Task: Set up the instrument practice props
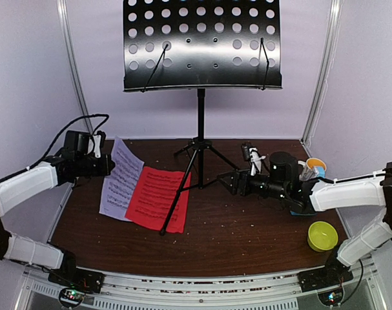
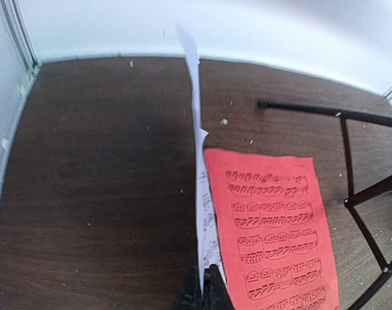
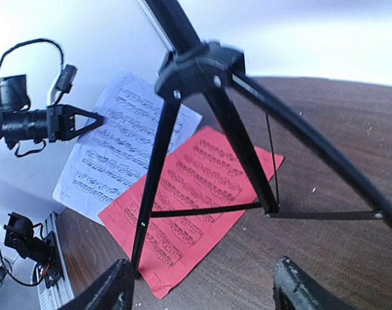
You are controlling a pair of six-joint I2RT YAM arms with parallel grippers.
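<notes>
Jaws, left gripper (image 1: 109,166): pressed together, pinching the left edge of the white music sheet (image 1: 118,181). An edge pinch looks like the only purchase a flat page offers.
White music sheet: left-hand part of the table (image 1: 247,248), towards the back edge. The gripped edge is raised, and in the left wrist view the page stands almost edge-on above the fingertips. Judged to be at the start of a lift towards the stand.
Red music sheet (image 1: 158,197): flat on the table just right of the white one, its left margin overlapping the white page. Judged risk: it may be dragged along as the white page comes up.
Music stand (image 1: 200,116): upright at the centre of the table near the back edge, tripod legs splayed. The perforated desk (image 1: 202,45) is bare, with both wire page holders resting against it. One leg runs out over the red sheet; whether its foot pins the paper cannot be told.
Jaws, right gripper (image 1: 232,183): spread wide, holding nothing, facing the tripod hub from the right and close to the legs. Judged placed to steady the stand while paper is loaded.
Metronome: not clearly visible; the right arm covers that area.
Yellow bowl (image 1: 323,236): near right corner of the table, apart from the work.
</notes>
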